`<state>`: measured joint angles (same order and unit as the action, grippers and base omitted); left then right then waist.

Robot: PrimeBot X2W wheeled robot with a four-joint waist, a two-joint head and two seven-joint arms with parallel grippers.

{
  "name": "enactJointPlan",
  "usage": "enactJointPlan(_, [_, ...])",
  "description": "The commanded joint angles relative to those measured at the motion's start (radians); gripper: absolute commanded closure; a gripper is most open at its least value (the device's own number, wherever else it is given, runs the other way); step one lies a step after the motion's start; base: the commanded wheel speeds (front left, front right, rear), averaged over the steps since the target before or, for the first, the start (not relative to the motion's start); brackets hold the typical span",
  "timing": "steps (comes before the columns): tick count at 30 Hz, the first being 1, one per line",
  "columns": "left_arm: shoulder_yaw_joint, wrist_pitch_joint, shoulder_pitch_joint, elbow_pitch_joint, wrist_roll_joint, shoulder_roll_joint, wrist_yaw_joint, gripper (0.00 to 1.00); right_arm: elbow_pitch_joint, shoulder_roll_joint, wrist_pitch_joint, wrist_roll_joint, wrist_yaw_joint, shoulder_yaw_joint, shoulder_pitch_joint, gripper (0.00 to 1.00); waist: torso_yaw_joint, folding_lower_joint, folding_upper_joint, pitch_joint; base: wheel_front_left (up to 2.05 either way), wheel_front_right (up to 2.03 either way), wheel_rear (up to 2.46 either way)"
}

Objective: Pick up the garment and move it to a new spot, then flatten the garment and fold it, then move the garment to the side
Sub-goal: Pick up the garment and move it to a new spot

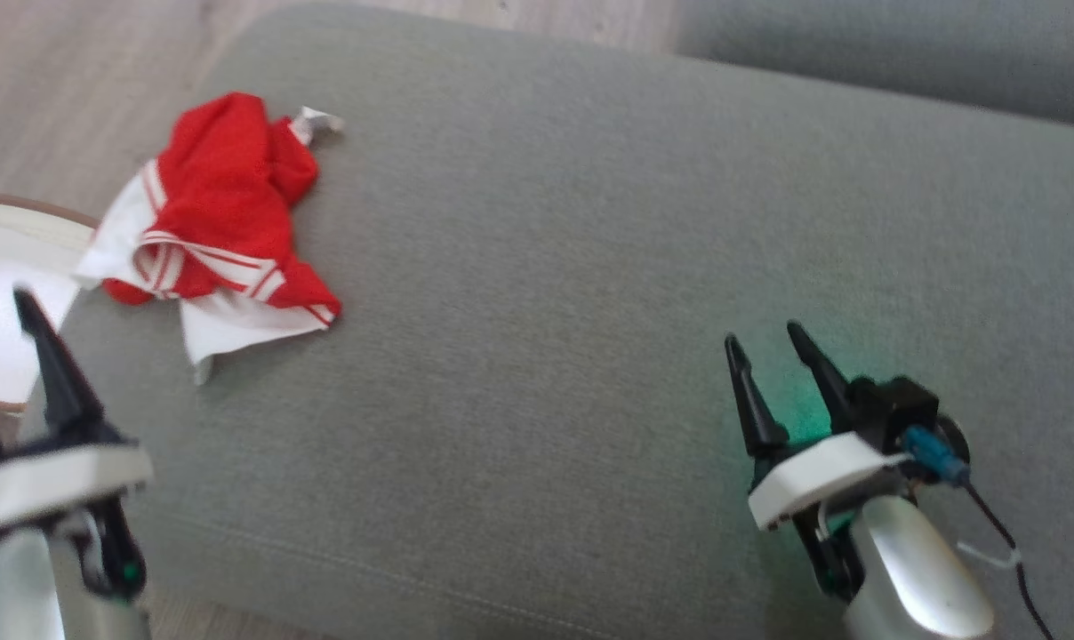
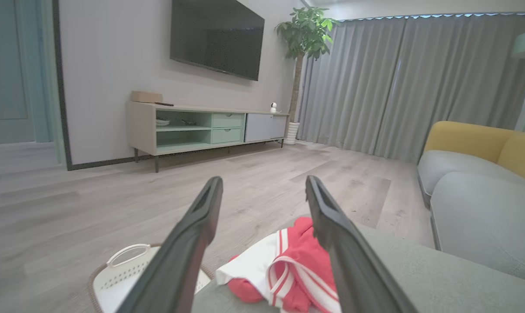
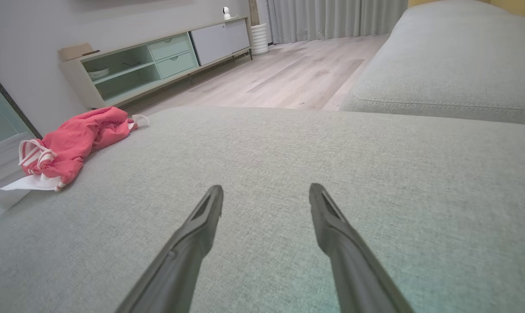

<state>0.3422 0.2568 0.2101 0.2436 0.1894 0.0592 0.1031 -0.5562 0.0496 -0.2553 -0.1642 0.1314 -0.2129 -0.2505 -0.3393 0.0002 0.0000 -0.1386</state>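
We begin with the pale wooden floor (image 2: 49,208), which runs back to a wall bearing a dark television (image 2: 217,37) above a long low cabinet (image 2: 188,128). Before us lies a broad grey sofa cushion (image 1: 590,249), with a second grey cushion (image 3: 440,65) just beyond its far right side. A white basket (image 1: 4,267) with a brown rim stands on the floor just beside the broad cushion's left edge.

The garment (image 1: 221,213), red with white panels and white stripes, lies crumpled in a heap on that cushion's far left corner, near the basket. A white flap of it spreads towards us.

Our left claw (image 2: 263,182) hangs at the cushion's near left side, short of the garment and apart from it. Its two dark fingers are spread wide with nothing between them. Our right claw (image 1: 763,336) hovers low over bare cushion at the near right, well apart from the garment, likewise spread wide and holding nothing.
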Motion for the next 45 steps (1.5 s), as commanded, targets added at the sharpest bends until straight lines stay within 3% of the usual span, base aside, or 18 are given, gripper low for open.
enactJointPlan(1, [0.022,0.005,0.048,-0.014,-0.007,0.037,0.005,0.00,0.036,0.001,-0.006,0.010,-0.001,-0.019,-0.040,0.00,0.034,-0.0002,0.0000,-0.039,0.00,0.00,0.00])
enactJointPlan(7, [-0.069,0.004,0.220,0.191,0.005,0.108,0.024,0.00,0.076,0.001,-0.006,0.020,-0.001,-0.027,-0.085,0.00,0.090,-0.0002,0.0000,-0.118,0.00,0.00,0.00])
enactJointPlan(14, [-0.189,-0.073,0.423,0.506,0.087,0.228,0.027,0.00,0.122,0.002,-0.006,0.029,-0.001,-0.037,-0.128,0.00,0.151,-0.0002,0.0000,-0.198,0.00,0.00,0.00])
enactJointPlan(19, [-0.224,-0.134,0.523,0.673,0.084,0.291,0.027,0.00,0.147,0.013,-0.006,0.030,-0.001,-0.031,-0.153,0.00,0.182,-0.0002,0.0000,-0.248,0.00,0.00,0.00])
enactJointPlan(30, [-0.230,-0.227,0.619,0.915,0.075,0.343,-0.061,0.00,0.171,0.025,-0.006,0.033,-0.001,-0.010,-0.173,0.00,0.218,-0.0002,0.0000,-0.303,0.00,0.00,0.00])
enactJointPlan(31, [-0.230,-0.230,0.621,0.928,0.077,0.344,-0.068,0.37,0.170,0.025,-0.006,0.033,-0.001,-0.009,-0.174,0.00,0.220,-0.0002,0.0000,-0.303,0.00,0.00,0.00])
enactJointPlan(32, [-0.231,-0.223,0.625,0.934,0.076,0.346,-0.070,1.00,0.169,0.025,-0.006,0.033,-0.001,-0.009,-0.176,0.00,0.222,-0.0002,0.0000,-0.303,0.00,0.00,0.00])
enactJointPlan(39, [-0.294,-0.051,0.704,0.868,0.034,0.349,-0.025,1.00,0.155,0.022,-0.006,0.031,-0.001,0.007,-0.173,0.00,0.239,-0.0002,0.0000,-0.257,0.00,0.00,0.00])
enactJointPlan(45, [-0.379,-0.005,0.768,0.778,-0.004,0.302,0.013,1.00,0.144,0.011,-0.006,0.020,-0.001,0.010,-0.156,0.00,0.281,-0.0002,0.0000,-0.194,0.00,0.00,0.00])
